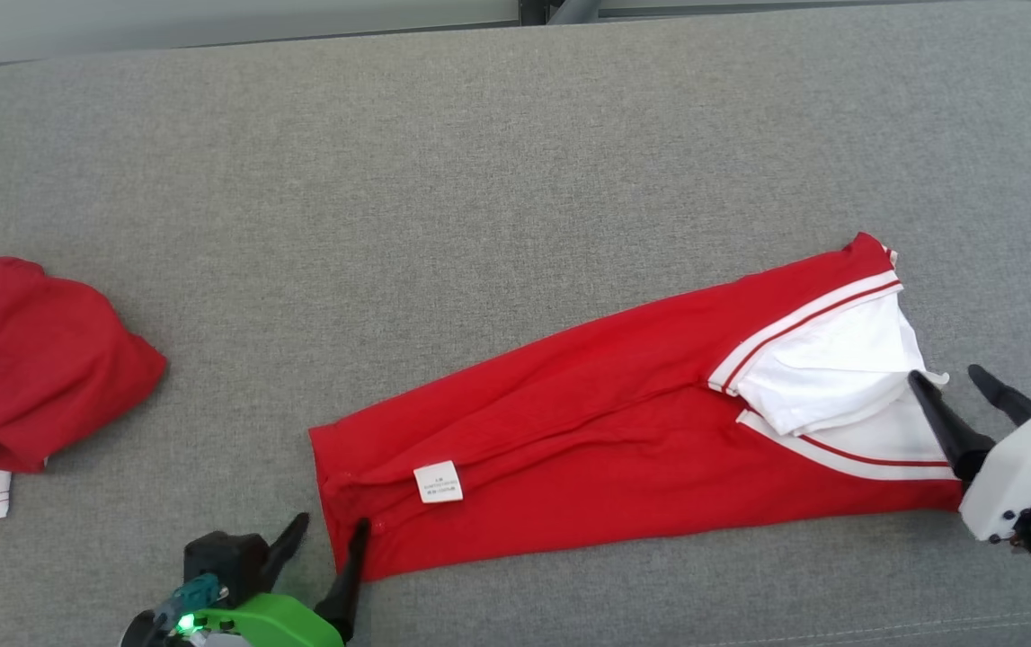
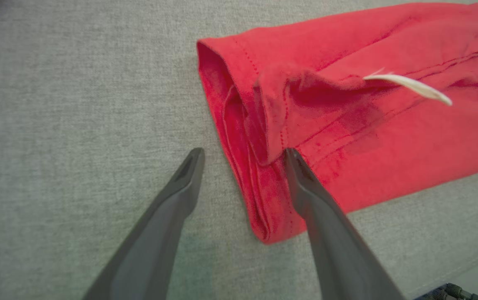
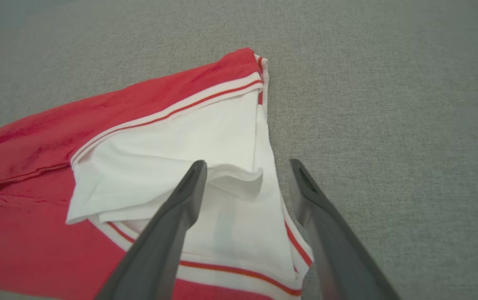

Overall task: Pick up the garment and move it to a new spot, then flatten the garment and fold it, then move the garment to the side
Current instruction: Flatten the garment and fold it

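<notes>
Two garments: the garment to be handled, red with white sleeves and striped trim, and a second red heap at the table's left edge, well apart from it
Table: grey, cloth-covered, bare between the two
Where it lay: right of centre, folded lengthwise into a long band that slanted from the hem at lower left up to the white sleeve at right; a white label showed near the hem
Left fingers: spread wide and held nothing; in the left wrist view they stood astride the hem's near corner, one tip over bare table, the other on or just over the red cloth
Right fingers: spread wide and empty; in the right wrist view one tip hung over the white sleeve and the other over bare table, with the garment's edge between them
Weight: probably very light; either arm could lift it alone
Stiffness: a soft, limp knit, likely to sag from any grip, so both ends would need support to keep the band straight
Slip: seemingly little against the cloth table, so dragging might bunch it; the stacked layers could slide on one another
Fragility: none to speak of; a firm pinch should do no harm
Where to hold: judged best at the two ends, pinching through all layers at the hem corner and the sleeve edge, not the loose top flap alone
</notes>
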Robot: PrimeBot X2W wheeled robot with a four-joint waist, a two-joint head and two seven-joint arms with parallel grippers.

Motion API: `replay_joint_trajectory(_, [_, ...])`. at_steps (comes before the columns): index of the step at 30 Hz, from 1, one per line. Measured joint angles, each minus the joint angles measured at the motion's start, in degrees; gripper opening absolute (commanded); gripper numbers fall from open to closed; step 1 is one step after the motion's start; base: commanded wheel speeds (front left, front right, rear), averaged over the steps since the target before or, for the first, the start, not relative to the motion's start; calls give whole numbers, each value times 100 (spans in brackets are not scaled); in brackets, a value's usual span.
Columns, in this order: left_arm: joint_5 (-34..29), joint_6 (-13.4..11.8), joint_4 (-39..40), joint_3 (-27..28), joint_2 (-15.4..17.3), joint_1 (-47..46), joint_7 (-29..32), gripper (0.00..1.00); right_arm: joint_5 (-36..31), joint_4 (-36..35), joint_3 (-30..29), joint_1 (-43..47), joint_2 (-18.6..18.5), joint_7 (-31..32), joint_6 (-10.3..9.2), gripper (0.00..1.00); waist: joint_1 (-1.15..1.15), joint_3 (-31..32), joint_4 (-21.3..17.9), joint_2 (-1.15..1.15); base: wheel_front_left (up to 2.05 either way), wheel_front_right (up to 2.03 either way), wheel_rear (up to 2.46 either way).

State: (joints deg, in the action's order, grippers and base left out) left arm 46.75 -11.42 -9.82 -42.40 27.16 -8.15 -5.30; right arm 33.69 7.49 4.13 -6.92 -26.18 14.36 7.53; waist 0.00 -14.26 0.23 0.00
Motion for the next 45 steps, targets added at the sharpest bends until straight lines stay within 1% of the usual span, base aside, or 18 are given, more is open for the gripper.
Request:
replay_joint_trajectory(2, [-15,-253,121,109,30,163,-174,100,120,-129,-218,77,-71,49,0,100,0,29,-7,0,0,0,0])
replay_joint_trajectory(5, [-86,-775,318,555,37,365,-723,100,110,-203,-684,77,-102,62,-2,100,0,71,-16,0,0,0,0])
replay_joint_trajectory(7, [-198,-1038,468,829,-52,474,-895,100,-13,-190,-828,75,-98,182,-2,100,0,102,-13,0,0,0,0])
replay_joint_trajectory(11, [-780,-1330,838,1343,-324,652,-949,100,-169,-110,-889,-70,-10,457,-2,100,0,138,32,0,0,0,0])
replay_joint_trajectory(14, [-1326,-1336,1188,1767,-639,738,-968,100,-236,58,-818,-282,62,639,-2,100,0,123,88,0,0,0,0])
replay_joint_trajectory(15, [-1501,-1300,1268,1900,-755,785,-967,100,-234,153,-814,-358,122,701,-2,100,0,109,106,0,0,0,0])
replay_joint_trajectory(18, [-1913,-961,1427,2164,-1069,854,-968,100,-350,538,-766,-604,243,868,-1,100,0,38,160,0,0,0,0])
replay_joint_trajectory(21, [-2214,-711,1366,2408,-1367,883,-968,100,-432,915,-650,-857,348,961,-4,100,0,-19,241,0,0,0,0])
replay_joint_trajectory(23, [-2316,-563,1303,2575,-1559,886,-968,100,-446,1165,-614,-983,427,990,-4,100,0,-52,300,0,0,0,0])
replay_joint_trajectory(26, [-2493,-320,1205,2796,-1838,893,-973,100,-465,1511,-573,-1040,420,1033,-3,100,0,-80,398,0,0,0,0])
replay_joint_trajectory(30, [-2680,-36,1116,3053,-2060,953,-973,100,-393,1764,-527,-1084,330,1057,-3,100,0,-85,509,0,0,0,0])
replay_joint_trajectory(36, [-2895,476,957,3352,-2279,996,-973,100,268,2023,-436,-1120,310,1128,-5,100,0,-46,564,0,0,0,0])
replay_joint_trajectory(37, [-2929,543,924,3393,-2305,998,-973,100,391,2074,-423,-1141,321,1151,-8,49,0,-36,565,0,0,0,0])
replay_joint_trajectory(38, [-2949,595,896,3438,-2323,999,-973,100,459,2120,-388,-1161,316,1149,-8,13,0,-26,564,0,0,0,0])
replay_joint_trajectory(39, [-2972,646,871,3468,-2338,1005,-975,100,514,2169,-343,-1176,307,1134,-8,0,0,-15,562,0,0,0,0])
replay_joint_trajectory(41, [-2999,730,818,3516,-2380,1015,-973,100,660,2262,-282,-1189,311,1020,-5,0,0,6,556,0,0,0,0])
replay_joint_trajectory(43, [-3020,800,779,3550,-2402,1015,-973,100,901,2504,-492,-1230,432,767,11,0,0,22,555,0,0,0,0])
replay_joint_trajectory(45, [-3012,889,760,3572,-2410,1014,-973,100,1120,2694,-635,-1283,481,722,24,0,0,53,559,0,0,0,0])
